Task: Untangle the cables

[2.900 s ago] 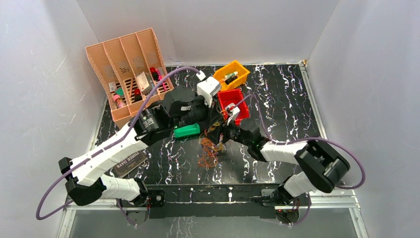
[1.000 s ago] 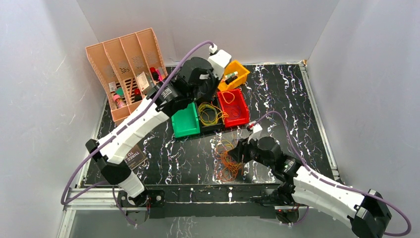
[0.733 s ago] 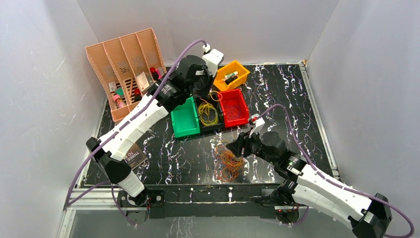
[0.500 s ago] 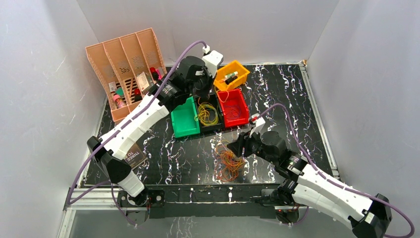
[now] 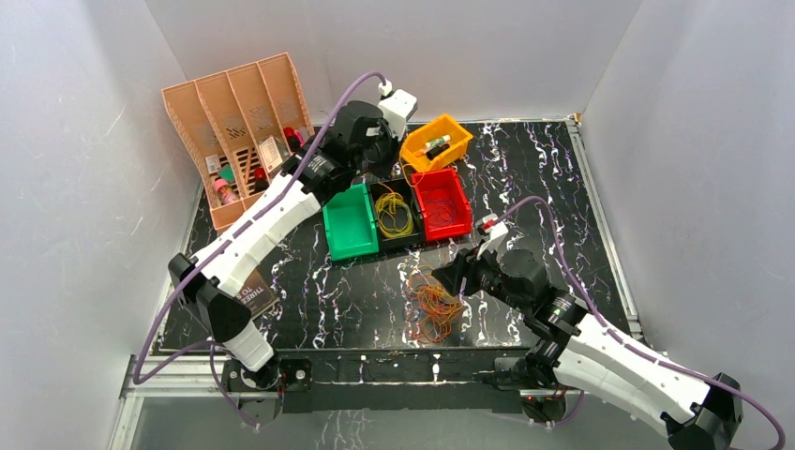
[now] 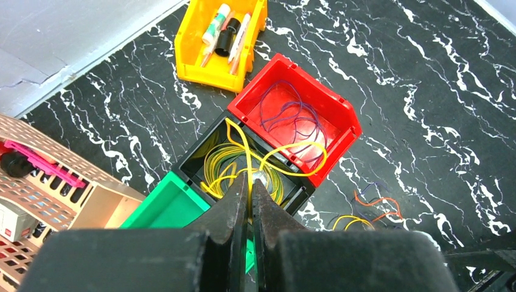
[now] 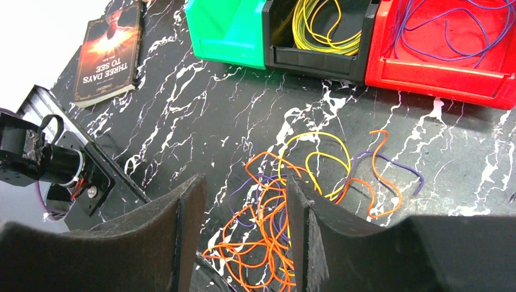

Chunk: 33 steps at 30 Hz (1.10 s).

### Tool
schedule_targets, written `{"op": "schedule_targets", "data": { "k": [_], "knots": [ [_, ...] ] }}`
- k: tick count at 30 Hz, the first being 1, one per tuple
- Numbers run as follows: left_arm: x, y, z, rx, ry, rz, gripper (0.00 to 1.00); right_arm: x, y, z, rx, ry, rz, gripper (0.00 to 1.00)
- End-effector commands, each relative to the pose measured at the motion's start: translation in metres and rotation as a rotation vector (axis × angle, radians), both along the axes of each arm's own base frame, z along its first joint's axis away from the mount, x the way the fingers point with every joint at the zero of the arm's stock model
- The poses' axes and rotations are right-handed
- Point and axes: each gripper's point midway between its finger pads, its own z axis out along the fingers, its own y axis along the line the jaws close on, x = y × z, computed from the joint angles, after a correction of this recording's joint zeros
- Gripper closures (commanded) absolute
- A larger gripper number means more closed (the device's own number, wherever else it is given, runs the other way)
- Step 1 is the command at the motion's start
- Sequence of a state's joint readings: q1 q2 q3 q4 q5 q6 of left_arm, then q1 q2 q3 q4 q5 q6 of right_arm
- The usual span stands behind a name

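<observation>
Bins (image 5: 349, 225) four; one tangle (image 5: 433, 309) on table (image 5: 544, 187). Left pincer (image 6: 250, 182) clamped on yellow cable (image 6: 242, 149); right pincer (image 7: 243, 182) apart over tangle.

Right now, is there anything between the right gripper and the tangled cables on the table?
Nothing visible stands between them. The right gripper hangs open directly over the tangled cables, with only bare table around the heap. The bins sit farther back, out of the path.
</observation>
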<state>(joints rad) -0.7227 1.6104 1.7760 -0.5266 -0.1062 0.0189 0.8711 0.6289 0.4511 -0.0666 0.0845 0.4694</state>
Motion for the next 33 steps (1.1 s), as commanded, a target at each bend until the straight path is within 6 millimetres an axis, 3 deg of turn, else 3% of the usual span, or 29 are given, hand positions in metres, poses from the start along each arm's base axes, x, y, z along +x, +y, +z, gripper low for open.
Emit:
{"op": "schedule_targets", "data": {
  "k": [1,16,26,33],
  "knots": [
    [0.013,-0.006,-0.007,0.001,0.006,-0.016,1.0,0.004,0.001,0.022,0.052,-0.04,-0.024,0.41],
    [0.039,-0.002,-0.052,0.049,0.082,0.014,1.0,0.005,-0.004,0.017,0.042,-0.038,-0.046,0.4],
    [0.035,0.014,-0.12,0.113,0.199,0.051,1.0,0.007,-0.002,0.012,0.04,-0.03,-0.046,0.4],
    [0.03,0.016,-0.151,0.138,0.261,0.049,1.0,0.007,0.0,0.008,0.028,-0.019,-0.037,0.4]
  ]
}}
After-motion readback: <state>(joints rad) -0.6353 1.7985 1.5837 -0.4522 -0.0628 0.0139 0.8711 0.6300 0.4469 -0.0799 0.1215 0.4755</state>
